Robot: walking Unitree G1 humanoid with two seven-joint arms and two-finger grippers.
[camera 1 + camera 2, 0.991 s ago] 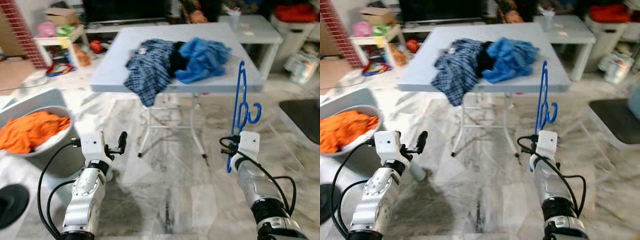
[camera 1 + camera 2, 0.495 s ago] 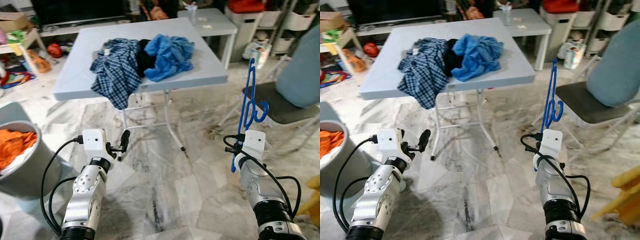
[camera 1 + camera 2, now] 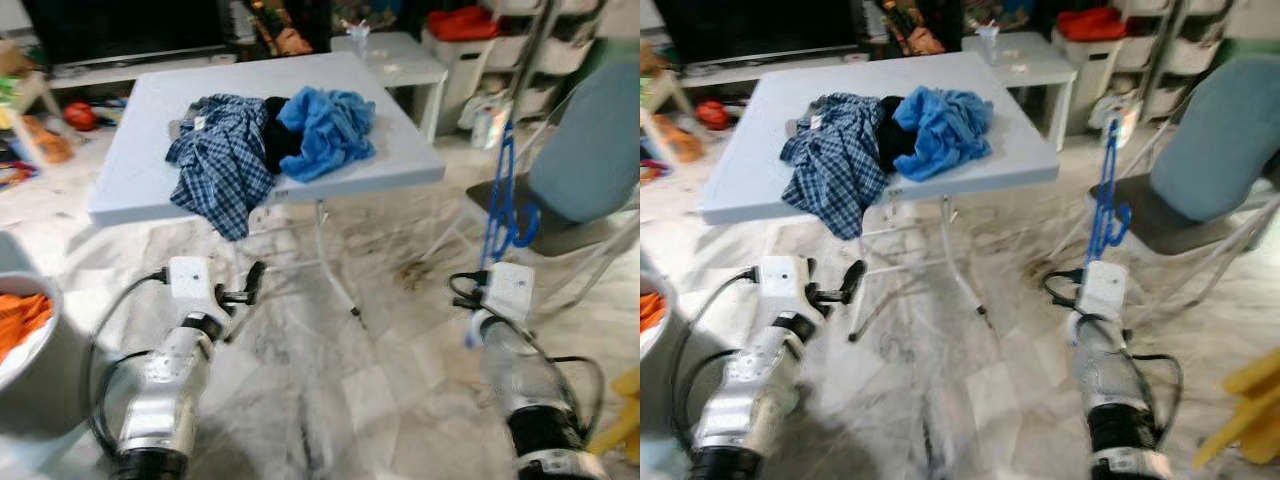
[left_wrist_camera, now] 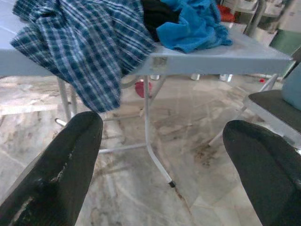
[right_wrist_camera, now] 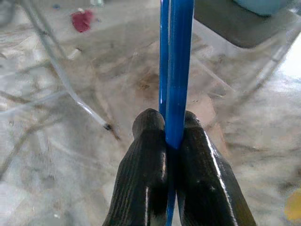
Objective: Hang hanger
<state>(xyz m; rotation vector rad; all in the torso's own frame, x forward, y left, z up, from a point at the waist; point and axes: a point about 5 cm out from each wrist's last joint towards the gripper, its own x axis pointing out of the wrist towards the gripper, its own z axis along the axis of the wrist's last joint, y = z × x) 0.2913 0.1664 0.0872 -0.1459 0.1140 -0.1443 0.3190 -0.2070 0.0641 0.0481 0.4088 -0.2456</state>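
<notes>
Right gripper (image 5: 170, 141) jaws clamped on blue hanger (image 3: 503, 190), left gripper (image 4: 162, 141) agape; we've turned right, chair (image 3: 590, 160) now in view at right, no rail yet.

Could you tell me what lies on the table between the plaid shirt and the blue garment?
In the left eye view, a black garment lies bunched between the plaid shirt and the blue garment on the table, touching both.

Bright, even indoor daylight, soft shadow under the table (image 3: 130, 180). Head views smeared by motion blur, worst near, over both arms and the floor (image 3: 380, 400); far clutter soft. Wrist views sharper: left fingers (image 4: 61, 174) dark, out of focus; slight glare along the hanger (image 5: 178, 70); pale wash at far right.
</notes>
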